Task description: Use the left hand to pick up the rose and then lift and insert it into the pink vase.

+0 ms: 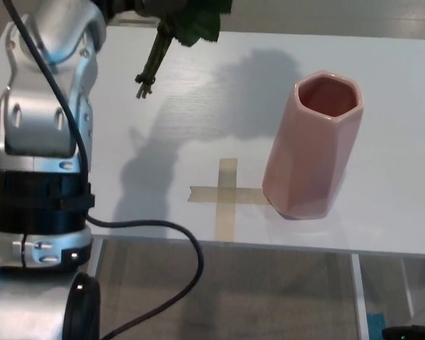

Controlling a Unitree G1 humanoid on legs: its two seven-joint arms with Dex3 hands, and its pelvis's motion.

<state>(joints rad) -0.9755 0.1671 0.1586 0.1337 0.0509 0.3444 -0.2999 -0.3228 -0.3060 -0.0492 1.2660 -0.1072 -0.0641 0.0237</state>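
The rose hangs high above the tabletop, only its green stem ends and a few leaves showing at the top edge; the blooms are out of frame. The left hand is cut off by the frame too, so I cannot tell how its fingers sit on the stem, though the stem dangling clear of the tabletop suggests a hold somewhere above. Only the silver left arm shows, with a black cable looping down it. The right hand is not in view.

The vase stands upright, well apart from the stem, right of a tape cross.

Likely risks: the stem tilts and ends in a ragged bundle, so it may catch the rim instead of dropping into the mouth. A sideways knock could tip the tall, narrow-footed vase or skid it on the smooth top. A loose hold might let the stem slip.

The vase looks glazed ceramic, faceted like a hexagon, pale pink, dark inside. The tabletop is matte white; the stem looks fibrous, the leaves soft and crinkled
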